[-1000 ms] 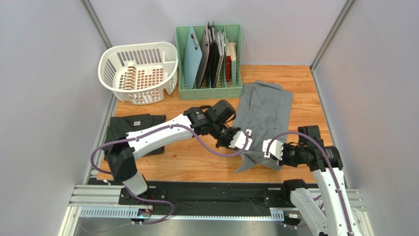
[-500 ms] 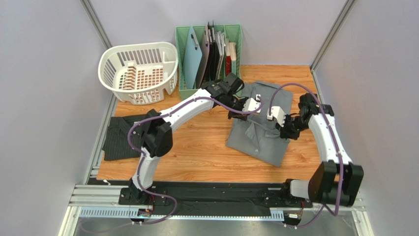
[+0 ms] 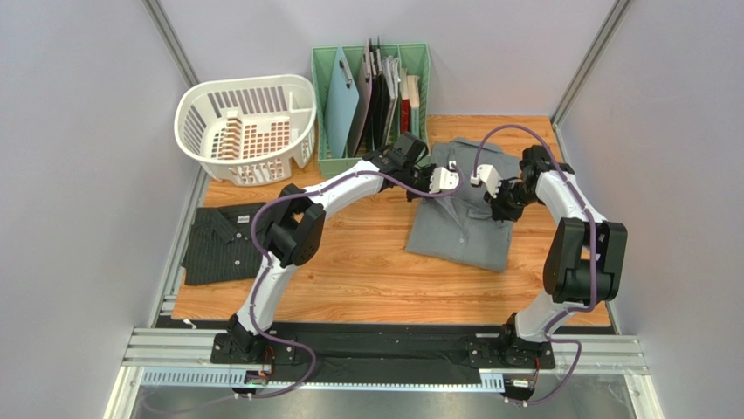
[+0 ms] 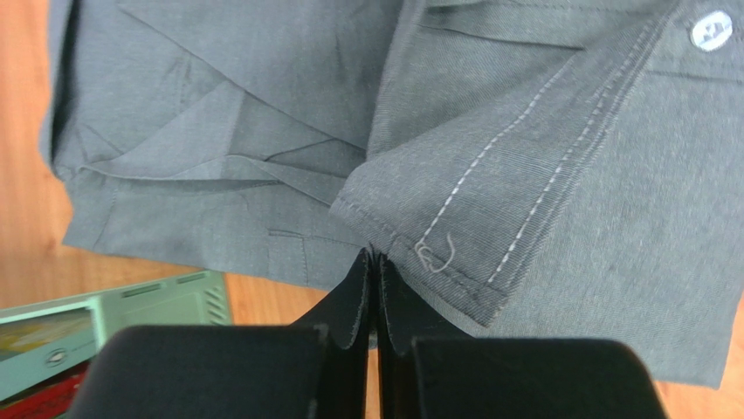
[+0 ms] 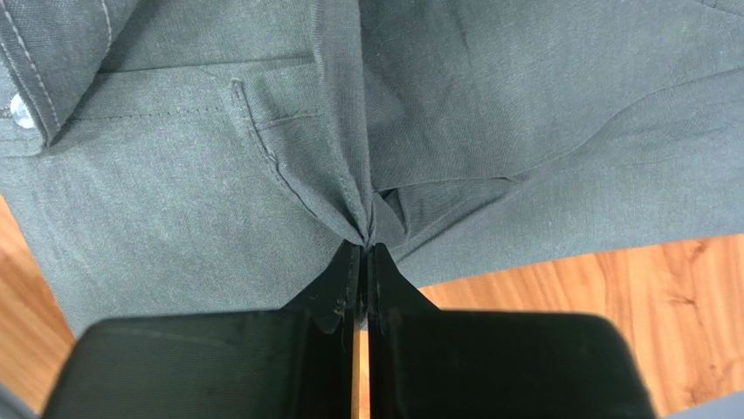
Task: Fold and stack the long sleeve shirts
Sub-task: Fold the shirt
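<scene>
Where the wooden table [image 3: 349, 279] runs toward its far right corner, the grey shirt [image 3: 463, 231] is laid out as a rough rectangle, folded on itself, with the collar end nearest the back wall. Its middle is pinched at two places, close together. The left gripper [image 4: 375, 259] is clamped on a hemmed corner of the cloth, its matt black fingers [image 4: 354, 297] pressed together with only fabric between them. Two pale lines of stitching [image 4: 489, 153] and a loose loop of thread are seen on that corner, and a small round button [image 4: 712, 30] is sewn farther along. The right gripper [image 5: 367, 247] is likewise closed on a gathered pleat of the same shirt, just below a stitched pocket edge [image 5: 262, 131]. The weave is shown as fine and dull, broken by soft diagonal creases.

A dark pinstriped shirt [image 3: 229, 243] is folded flat at the table's left edge, well apart from the grey one. At the back, a white plastic basket [image 3: 244, 85] with slatted walls is set beside a green file rack [image 3: 371, 163] in which flat boards and folders are stood upright.
</scene>
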You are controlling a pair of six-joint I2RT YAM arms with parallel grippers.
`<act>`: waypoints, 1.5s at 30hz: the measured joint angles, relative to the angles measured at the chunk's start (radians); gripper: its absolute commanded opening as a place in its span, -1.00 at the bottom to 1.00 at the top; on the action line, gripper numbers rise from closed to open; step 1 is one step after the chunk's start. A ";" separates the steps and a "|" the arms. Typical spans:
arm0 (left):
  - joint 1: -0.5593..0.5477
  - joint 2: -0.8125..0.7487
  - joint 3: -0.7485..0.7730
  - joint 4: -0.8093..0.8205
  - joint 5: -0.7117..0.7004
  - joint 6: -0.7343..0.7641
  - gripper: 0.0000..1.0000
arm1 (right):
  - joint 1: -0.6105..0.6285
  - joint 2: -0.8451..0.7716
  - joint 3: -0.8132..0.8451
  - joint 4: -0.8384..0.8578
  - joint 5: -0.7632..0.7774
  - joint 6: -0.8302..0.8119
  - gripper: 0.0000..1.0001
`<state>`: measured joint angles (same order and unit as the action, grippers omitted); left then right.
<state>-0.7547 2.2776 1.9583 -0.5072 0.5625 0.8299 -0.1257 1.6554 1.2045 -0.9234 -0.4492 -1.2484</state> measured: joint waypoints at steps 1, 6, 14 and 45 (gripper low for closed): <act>0.004 0.004 0.000 0.022 -0.002 -0.009 -1.00 | 0.000 0.001 0.003 0.011 0.004 0.004 -1.00; 0.010 0.007 0.000 0.113 -0.003 -0.046 -0.96 | 0.000 0.015 0.015 0.040 0.018 0.019 -1.00; 0.010 0.025 -0.021 0.224 -0.023 -0.075 0.00 | 0.000 0.097 0.021 0.099 0.060 0.063 -0.99; 0.149 -0.571 -0.614 -0.082 0.105 -0.303 0.16 | 0.212 0.050 -0.105 -0.122 0.095 0.225 0.02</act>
<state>-0.6060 1.7065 1.3445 -0.5888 0.6674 0.5266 0.0860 1.7058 1.0996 -1.0451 -0.3542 -1.0237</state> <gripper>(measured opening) 0.577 0.462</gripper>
